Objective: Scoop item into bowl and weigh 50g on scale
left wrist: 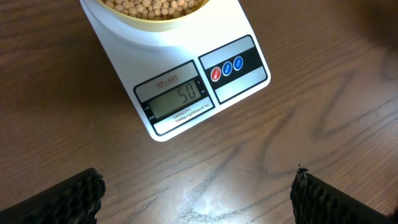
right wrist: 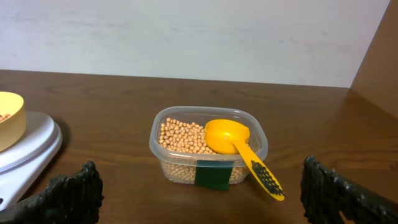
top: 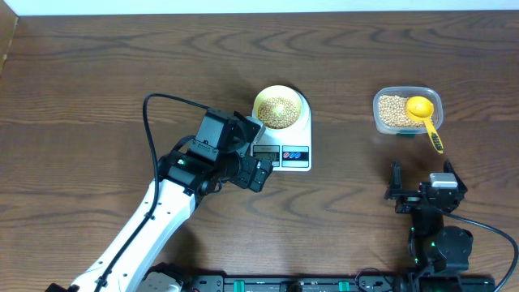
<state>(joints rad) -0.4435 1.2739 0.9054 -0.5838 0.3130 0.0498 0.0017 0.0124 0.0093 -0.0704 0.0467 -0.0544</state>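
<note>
Left gripper (left wrist: 199,208) hangs just in front of the scale (left wrist: 186,81), fingers spread wide on nothing, and I see the right gripper (right wrist: 199,202) well off to the scale's right, likewise agape and empty. The display (left wrist: 180,99) reads 50, with the bowl (top: 257,107) on the scale's platform and the beans (top: 278,112) heaped inside. Beyond, to the scale's far right, the clear tub (right wrist: 157,146) holds more beans, yellow scoop (right wrist: 227,137) resting in it.

Left arm (top: 166,203) and right arm (top: 439,212) hold jaws wide.
</note>
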